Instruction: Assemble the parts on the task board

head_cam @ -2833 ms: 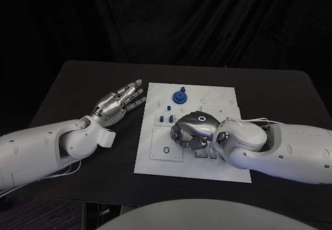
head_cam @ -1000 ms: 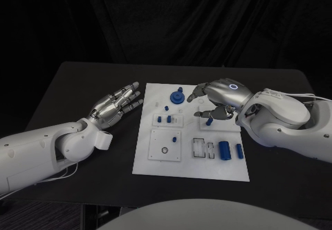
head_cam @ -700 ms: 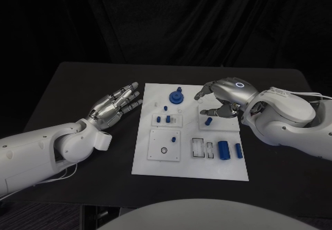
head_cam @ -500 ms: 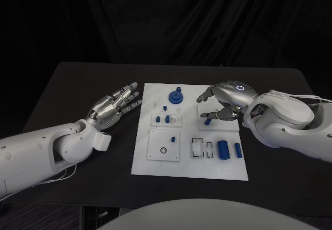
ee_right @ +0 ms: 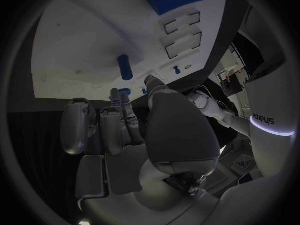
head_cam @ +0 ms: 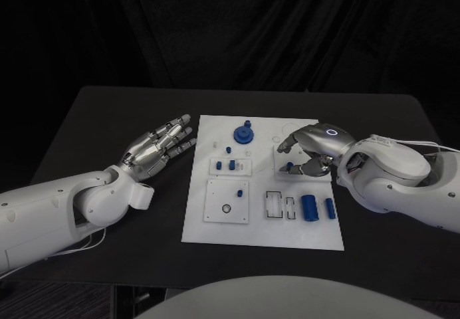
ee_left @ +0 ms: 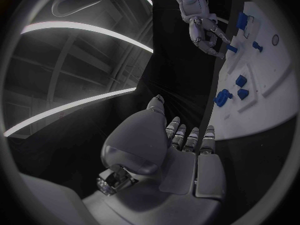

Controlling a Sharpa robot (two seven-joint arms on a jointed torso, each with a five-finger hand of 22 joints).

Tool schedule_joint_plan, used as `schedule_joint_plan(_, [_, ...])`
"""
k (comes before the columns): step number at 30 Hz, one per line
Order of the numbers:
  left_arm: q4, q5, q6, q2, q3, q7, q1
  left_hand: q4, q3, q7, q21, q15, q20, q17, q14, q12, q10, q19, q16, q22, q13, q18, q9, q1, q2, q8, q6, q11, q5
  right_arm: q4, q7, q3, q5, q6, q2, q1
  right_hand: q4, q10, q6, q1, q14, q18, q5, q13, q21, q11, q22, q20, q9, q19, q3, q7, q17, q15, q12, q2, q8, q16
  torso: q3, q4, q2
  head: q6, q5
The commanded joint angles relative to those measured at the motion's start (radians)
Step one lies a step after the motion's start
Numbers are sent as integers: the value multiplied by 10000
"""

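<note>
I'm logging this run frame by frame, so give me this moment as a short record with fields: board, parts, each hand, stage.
board: white task board in the middle of the black table
parts: blue gear-like piece at the far end; large blue cylinder lying near the right edge; small blue peg standing by the right hand
left hand: flat, fingers apart, holding nothing, beside the board
right hand: curled over the small blue peg; contact unclear
stage: assembly unfinished
</note>
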Motion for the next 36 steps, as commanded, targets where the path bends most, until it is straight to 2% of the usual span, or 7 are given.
schedule_joint_plan(1, [24, 37, 37, 18, 6, 113, -18, -32, 1, 45, 24, 52, 58, -13, -7, 34, -11, 18, -13, 0, 15, 18, 13, 97, 9, 48, 42, 91, 34, -21, -90, 4, 143, 201, -17, -67, -30, 184, 84, 111, 308, -156, -28, -10, -27, -35, 1819, 34, -20, -25, 68, 15, 256, 19, -74, 113, 75, 9, -3, 0, -9, 1, -9])
schedule_joint_plan(6, [11, 37, 52, 37, 6, 104, -23, -32, 1, 45, 24, 52, 58, -13, -7, 34, -11, 18, -13, 0, 15, 18, 13, 97, 9, 48, 42, 91, 34, -81, -159, 4, 159, 363, -11, -116, -82, 380, 305, 354, 292, -149, 131, -29, -51, -72, 1810, 2, 16, -46, 130, -49, 213, -14, -163, 165, 158, -14, -7, -1, -17, 1, -14])
schedule_joint_plan(12, [-14, 37, 72, 62, 6, 83, -36, -33, -2, 45, 24, 52, 56, -14, -8, 38, -11, 19, -13, -1, 16, 18, 12, 93, 7, 48, 36, 92, 36, -134, -218, 4, 164, 543, 2, -156, -298, 614, 438, 858, 273, -144, 923, -66, -71, -98, 1801, -31, 52, -73, 339, -230, 166, -42, -327, 246, 166, -37, -4, -7, -17, 1, -19])
schedule_joint_plan(18, [-27, 37, 81, 67, 6, 73, -54, -35, -2, 46, 25, 52, 56, -14, -9, 40, -11, 20, -14, 2, 16, 18, 12, 92, 8, 49, 38, 94, 41, -193, -298, 4, 123, 656, 18, -218, -475, 956, 529, 1205, 251, -139, 1455, -89, -87, -148, 1794, -65, 72, -93, 643, -268, 103, -90, -407, 273, 156, -71, -5, -5, -24, 1, -13])
schedule_joint_plan(26, [-42, 37, 91, 65, 6, 61, -75, -35, -2, 46, 25, 52, 56, -14, -9, 40, -11, 20, -14, 2, 16, 18, 12, 92, 8, 49, 38, 94, 41, -270, -286, 4, 85, 575, 66, -253, -564, 1335, 910, 1413, 239, -138, 1420, -117, -74, -223, 1795, -120, 195, -97, 975, -284, 52, -148, -493, 267, 319, -98, -6, -2, -25, 1, 3])
schedule_joint_plan(29, [-47, 37, 97, 72, 6, 54, -85, -42, 0, 48, 26, 52, 55, -14, -9, 45, -12, 22, -14, 1, 16, 16, 12, 92, 13, 50, 37, 97, 60, -286, -250, 4, 81, 460, 93, -261, -567, 1695, 1102, 1444, 255, -141, 1320, -103, -49, -327, 1800, -184, 290, -86, 1112, -305, 68, -234, -478, 261, 413, -88, -8, 0, -21, 1, -14])
schedule_joint_plan(36, [-60, 37, 106, 91, 6, 42, -107, -47, 7, 49, 26, 51, 55, -14, -9, 42, -15, 22, -14, -1, 15, 16, 12, 96, 25, 51, 39, 99, 74, -322, -116, 4, 77, 142, 137, -271, -561, 2230, 1353, 1469, 268, -149, 815, -88, -8, -478, 1808, -317, 481, -65, 1289, -241, 40, -366, -543, 278, 540, -110, -5, 2, -28, 1, -19])
